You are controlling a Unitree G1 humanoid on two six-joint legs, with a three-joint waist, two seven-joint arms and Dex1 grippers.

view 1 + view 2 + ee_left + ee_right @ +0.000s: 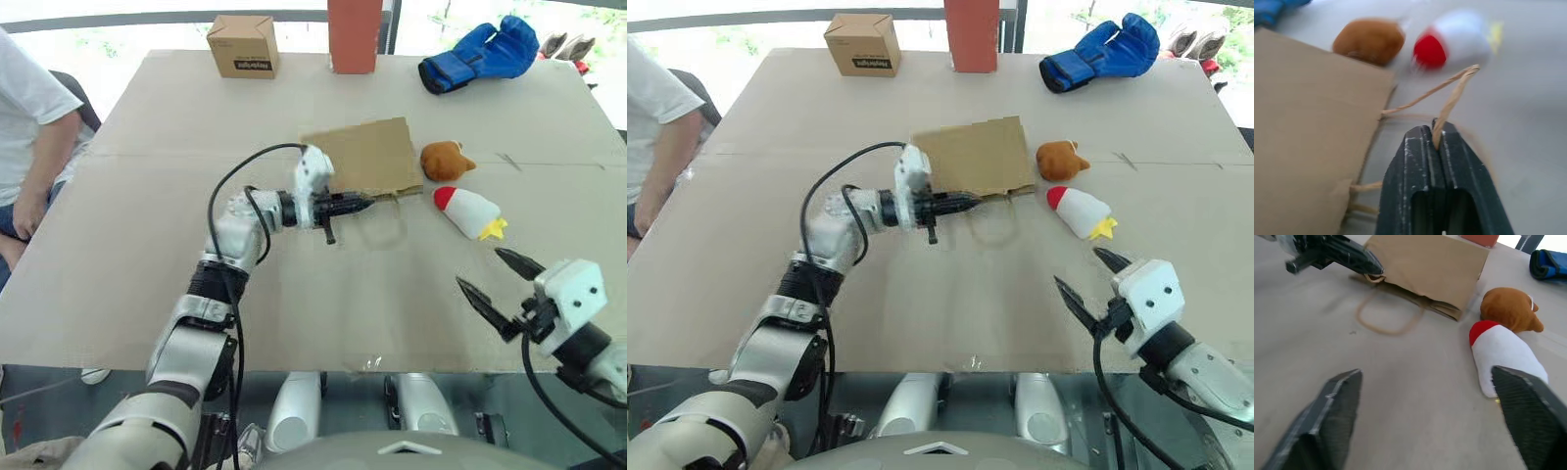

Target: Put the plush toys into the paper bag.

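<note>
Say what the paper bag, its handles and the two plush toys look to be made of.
Paper bag: matte brown kraft paper, lying flat with creased folds.
Handles: twisted paper cord, judging by the fibrous tan strand pinched in the left gripper.
Orange-brown plush toy: soft fuzzy fabric, probably stuffed.
White plush toy: smoother soft fabric with red and yellow ends.

Paper-covered table, bright windows
</note>
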